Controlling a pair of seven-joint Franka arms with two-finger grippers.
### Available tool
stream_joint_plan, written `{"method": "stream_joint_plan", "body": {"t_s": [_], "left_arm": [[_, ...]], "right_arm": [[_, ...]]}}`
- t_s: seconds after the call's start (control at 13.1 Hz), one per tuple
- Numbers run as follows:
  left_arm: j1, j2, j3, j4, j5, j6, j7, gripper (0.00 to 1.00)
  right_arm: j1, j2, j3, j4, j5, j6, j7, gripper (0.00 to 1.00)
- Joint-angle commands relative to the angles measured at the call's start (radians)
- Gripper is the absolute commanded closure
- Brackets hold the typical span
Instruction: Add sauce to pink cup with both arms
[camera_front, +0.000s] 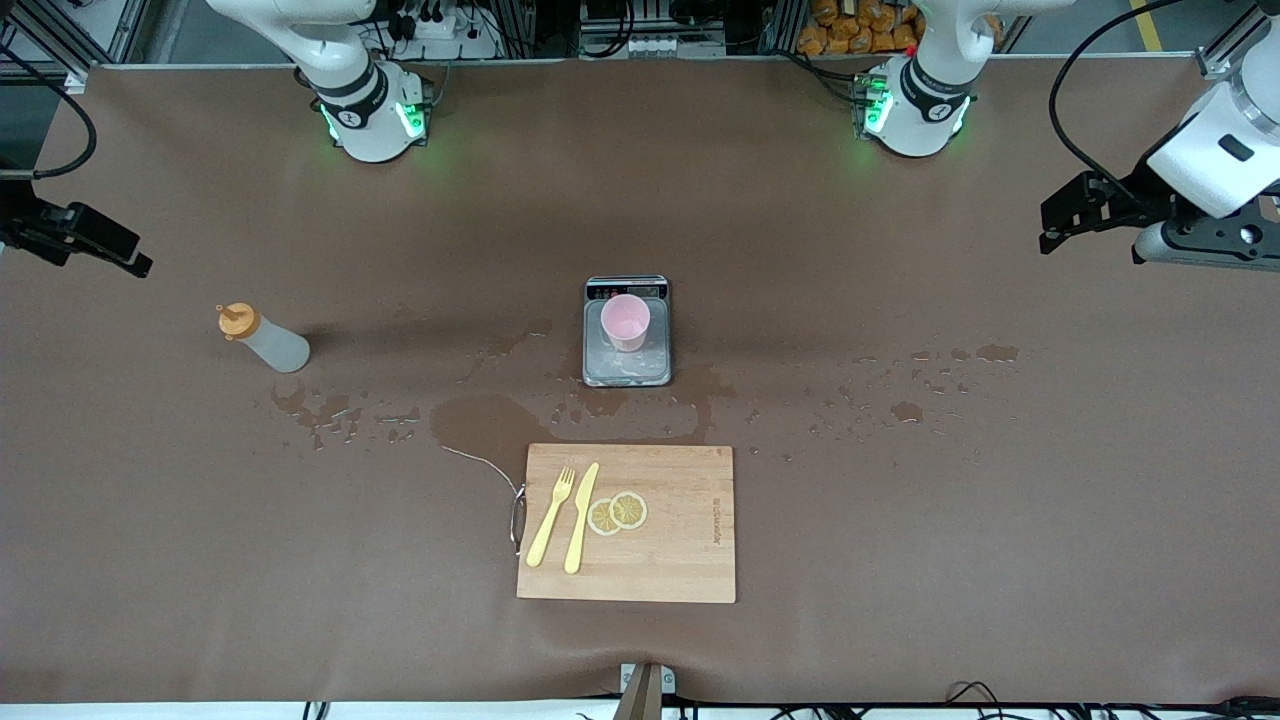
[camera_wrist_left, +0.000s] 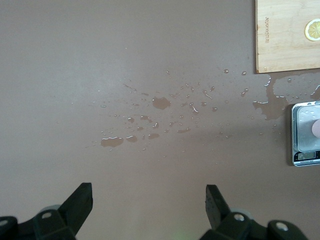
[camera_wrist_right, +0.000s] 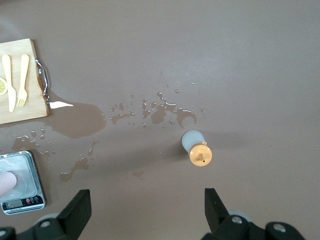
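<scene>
Two lemon slices (camera_front: 618, 512), a fork (camera_front: 551, 516) and knife (camera_front: 581, 517) lie on the cutting board (camera_front: 680, 560) nearest the camera. Farther, the pink cup (camera_front: 626, 321) stands on the scale (camera_front: 627, 372); the sauce bottle (camera_front: 265, 339) stands toward the right arm's end of the wet surface (camera_front: 900, 520). Left hand (camera_wrist_left: 149, 200) and right hand (camera_wrist_right: 147, 202) hang with fingers apart, both cut off at the frame edge.

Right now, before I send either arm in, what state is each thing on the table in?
Sauce bottle: upright, capped, untouched.
Pink cup: upright on the scale, open.
Fork and knife: lying side by side on the cutting board.
Lemon slices: flat, overlapping.
Table: wet with puddles.
Left hand: open, waiting.
Right hand: open, above the bottle.
</scene>
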Motion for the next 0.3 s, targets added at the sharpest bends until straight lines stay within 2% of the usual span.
{"method": "stream_joint_plan", "body": {"t_s": [0.0,0.23], "left_arm": [[0.005,-0.003,-0.003,0.003,0.014,-0.005,0.011,0.0],[0.003,-0.003,-0.001,0.003,0.014,-0.006,0.001,0.0]], "right_arm": [[0.018,-0.028,-0.009,-0.032,-0.022,0.015,-0.005,0.0],[0.018,-0.028,-0.007,-0.033,-0.022,0.017,-0.005,0.0]]}}
